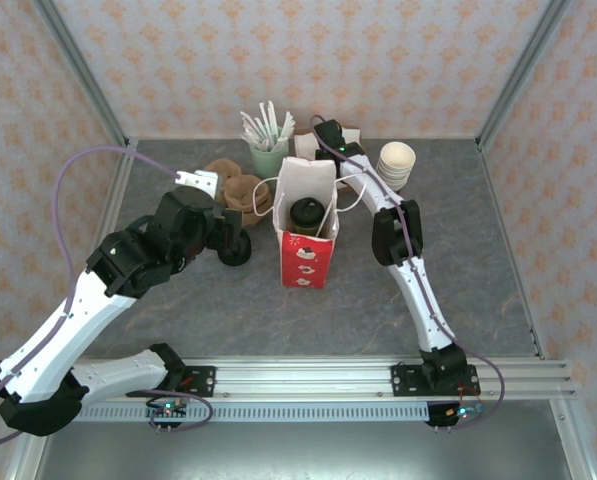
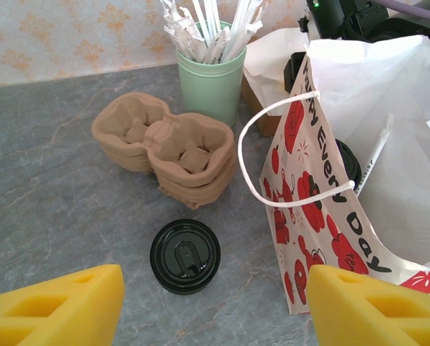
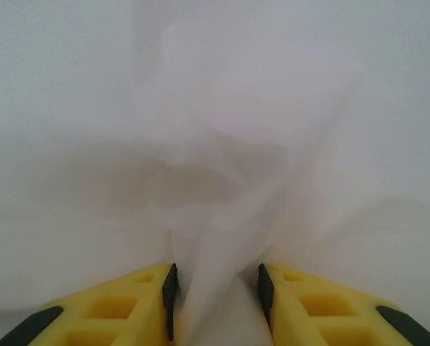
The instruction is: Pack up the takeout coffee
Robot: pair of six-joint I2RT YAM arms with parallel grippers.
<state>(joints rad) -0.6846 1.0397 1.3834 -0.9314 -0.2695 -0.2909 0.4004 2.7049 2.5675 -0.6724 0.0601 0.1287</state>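
Looked first at the gray surface (image 1: 178,310). Saw the red-and-white bag (image 1: 306,255) standing up in its middle, mouth open to the top, with one lidded cup (image 1: 308,213) already down inside. Found the right tool (image 3: 216,288) part open at a sheet of white paper behind the bag. Found the left tool (image 2: 215,306) spread wide, holding nothing. Spotted a loose black cup (image 2: 185,256) lid flat on the surface, just ahead of the left tool and apart from it, with the bag just to its right. Judged the left arm far nearer. Needed next, most likely: a short reach straight ahead, then a lift up, right and over the rim.
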